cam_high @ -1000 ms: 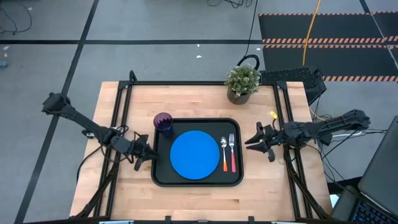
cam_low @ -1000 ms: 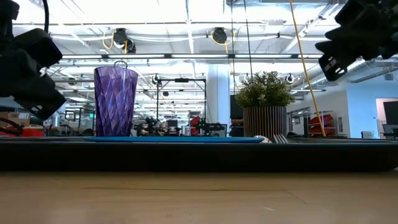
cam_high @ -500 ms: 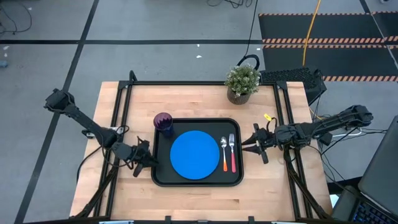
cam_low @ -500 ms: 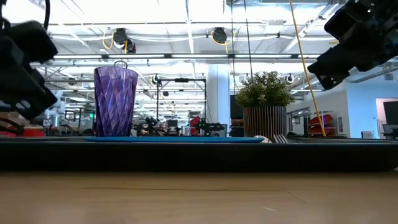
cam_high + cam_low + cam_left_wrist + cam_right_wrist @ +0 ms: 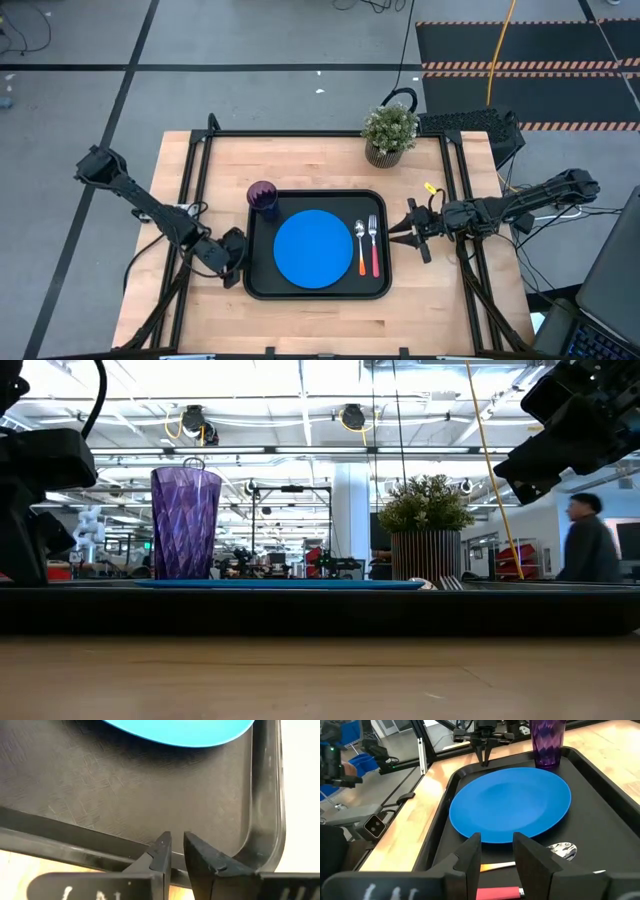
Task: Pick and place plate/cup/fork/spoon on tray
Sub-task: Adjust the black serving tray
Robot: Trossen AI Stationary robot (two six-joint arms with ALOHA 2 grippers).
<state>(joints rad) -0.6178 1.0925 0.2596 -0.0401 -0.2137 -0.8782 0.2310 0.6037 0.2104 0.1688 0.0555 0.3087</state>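
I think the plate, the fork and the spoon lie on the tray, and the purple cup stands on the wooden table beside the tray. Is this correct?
Not quite. The cup stands on the tray, in its far left corner, not on the wooden table. The high view shows this. The rest holds: the plate, the fork and the spoon lie on the tray.

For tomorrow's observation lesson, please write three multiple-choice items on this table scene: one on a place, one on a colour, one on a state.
1. Where does the cup stand?
A. a far corner of the tray
B. on the plate
C. beside the plant

2. Which colour is the fork handle?
A. orange
B. red
C. blue

3. How is the cup?
A. tipped over
B. upright
C. upside down on the plate

Key: 1 A, the high view shows it; 2 B, the spoon has the orange one; 3 B, the low view shows it standing.
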